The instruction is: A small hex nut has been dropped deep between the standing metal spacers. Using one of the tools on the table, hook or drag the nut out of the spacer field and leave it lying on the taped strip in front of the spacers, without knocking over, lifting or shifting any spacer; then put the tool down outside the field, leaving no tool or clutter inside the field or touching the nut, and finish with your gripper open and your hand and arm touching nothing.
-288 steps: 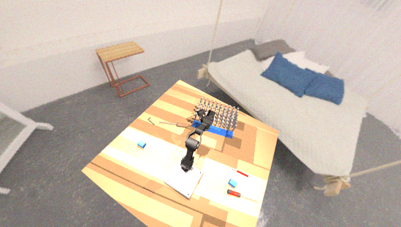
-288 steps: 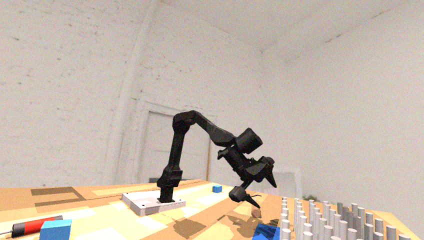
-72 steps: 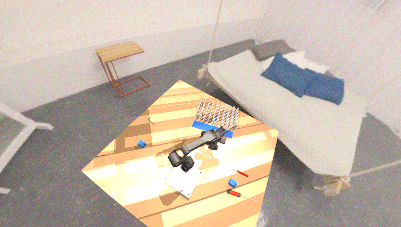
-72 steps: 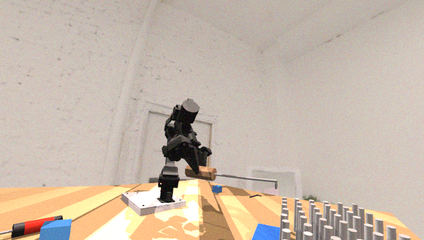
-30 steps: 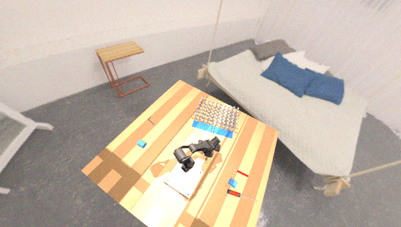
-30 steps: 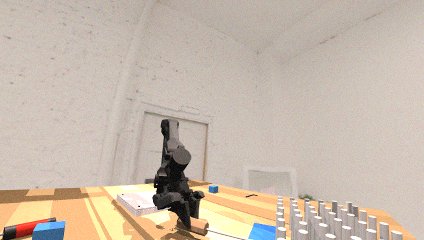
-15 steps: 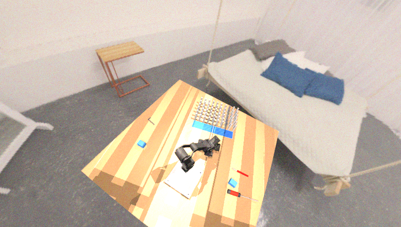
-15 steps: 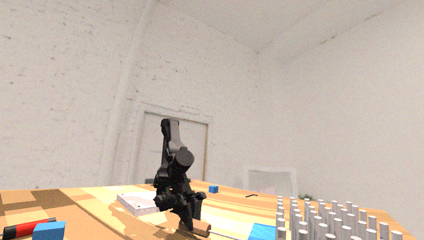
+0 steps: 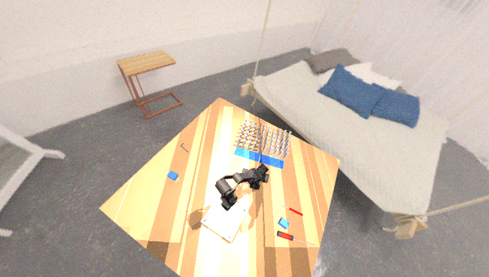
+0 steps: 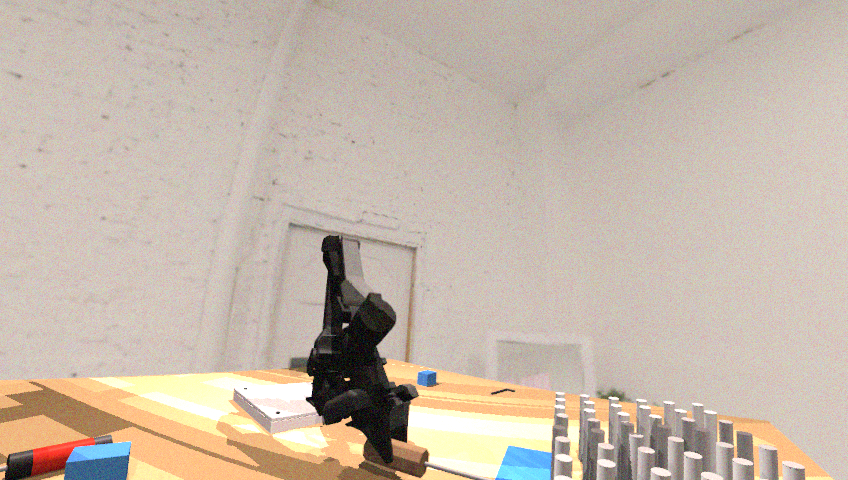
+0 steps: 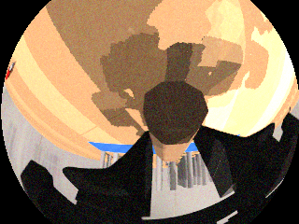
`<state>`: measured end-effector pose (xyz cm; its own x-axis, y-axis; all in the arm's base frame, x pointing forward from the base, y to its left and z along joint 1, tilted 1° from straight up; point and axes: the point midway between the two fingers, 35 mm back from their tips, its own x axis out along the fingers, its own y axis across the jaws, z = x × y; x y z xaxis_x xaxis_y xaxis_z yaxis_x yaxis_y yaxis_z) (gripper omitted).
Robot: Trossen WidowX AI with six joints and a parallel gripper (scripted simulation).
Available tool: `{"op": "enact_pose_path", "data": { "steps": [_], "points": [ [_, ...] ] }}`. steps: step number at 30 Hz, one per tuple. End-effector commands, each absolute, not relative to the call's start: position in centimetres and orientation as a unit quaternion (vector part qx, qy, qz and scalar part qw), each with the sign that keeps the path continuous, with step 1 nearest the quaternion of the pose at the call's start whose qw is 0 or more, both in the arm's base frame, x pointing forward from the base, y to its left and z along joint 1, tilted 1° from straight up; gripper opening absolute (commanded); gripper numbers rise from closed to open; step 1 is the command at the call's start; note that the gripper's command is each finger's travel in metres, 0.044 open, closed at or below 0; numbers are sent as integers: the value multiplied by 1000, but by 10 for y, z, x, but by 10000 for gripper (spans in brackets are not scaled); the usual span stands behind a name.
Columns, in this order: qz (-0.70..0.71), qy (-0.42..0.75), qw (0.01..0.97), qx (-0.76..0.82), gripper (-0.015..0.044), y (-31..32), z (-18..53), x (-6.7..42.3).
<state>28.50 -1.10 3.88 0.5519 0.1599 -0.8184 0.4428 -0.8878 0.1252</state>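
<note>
Low over the table [image 9: 164,205], the gripper [image 10: 380,443] was clamped on the brown wooden handle [image 10: 404,456] of a tool whose thin metal shaft [image 10: 458,471] ran forward toward the blue taped strip [image 9: 259,157]. Just beyond the strip stood the field of grey spacers [image 9: 264,138]; the nut among them could not be made out. Behind the gripper, the arm rose from a white base plate [image 9: 219,228]. Off to its right lay two red-handled screwdrivers [image 9: 292,210] [image 9: 285,235] and a blue block [image 9: 283,223] between them.
</note>
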Motion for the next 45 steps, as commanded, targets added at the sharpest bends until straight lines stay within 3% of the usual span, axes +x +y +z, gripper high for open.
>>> {"op": "enact_pose_path", "data": {
  "steps": [1, 45],
  "points": [
    [-435, 170, 162, 869, 0, -11, 43, 292],
    [-433, 171, 161, 870, 0, 3, 46, 321]
  ]
}}
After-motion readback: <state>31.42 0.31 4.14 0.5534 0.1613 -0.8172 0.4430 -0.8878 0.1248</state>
